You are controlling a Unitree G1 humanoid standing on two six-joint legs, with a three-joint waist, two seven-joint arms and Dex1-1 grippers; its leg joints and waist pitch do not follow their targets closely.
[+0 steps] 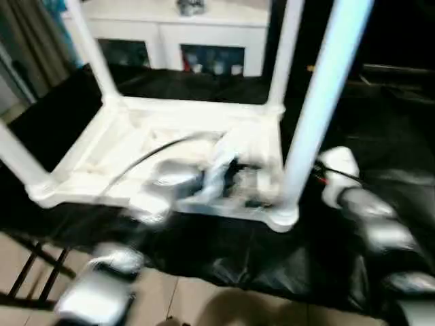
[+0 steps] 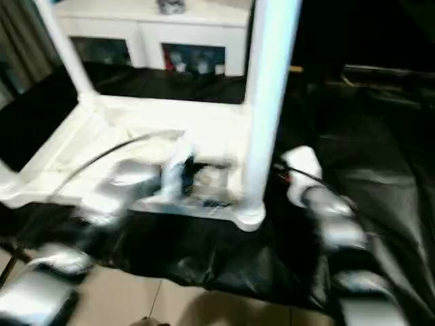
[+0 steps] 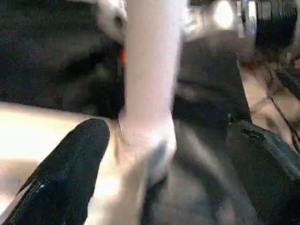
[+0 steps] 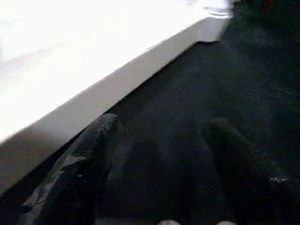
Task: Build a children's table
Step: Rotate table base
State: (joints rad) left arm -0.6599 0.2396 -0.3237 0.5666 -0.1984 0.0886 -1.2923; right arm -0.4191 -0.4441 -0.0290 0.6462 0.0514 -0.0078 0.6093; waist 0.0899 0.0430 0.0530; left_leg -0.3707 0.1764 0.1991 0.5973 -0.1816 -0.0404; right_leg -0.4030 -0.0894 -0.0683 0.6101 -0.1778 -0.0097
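White plastic is seen in the tabletop (image 1: 170,146), which lies upside down on a black sheet (image 1: 380,204), ribbed underside up. Four legs stand upright in its corner sockets: one at the near right corner (image 1: 319,109), one at the far right (image 1: 282,54), one at the far left (image 1: 92,54) and one at the near left (image 1: 17,159).

The left gripper (image 3: 168,164) is held over the underside, just beside the near right leg (image 3: 150,70). Its two black fingers (image 3: 70,173) are spread wide apart, and the base of that leg and its socket are seen between and beyond them; no contact with the leg can be made out. From the head, the left arm (image 1: 170,180) is seen reaching across the tabletop's near edge, with a dark cable arching behind it.

The right gripper (image 4: 166,168) is placed outside the tabletop, low over the black sheet. Its fingers (image 4: 79,173) are apart with nothing between them, and the tabletop's white side wall (image 4: 93,89) runs just beside one finger. The right arm (image 1: 360,204) lies on the far side of the near right leg from the left gripper.

Beyond the tabletop a white cabinet (image 1: 177,30) with glass doors is seen.
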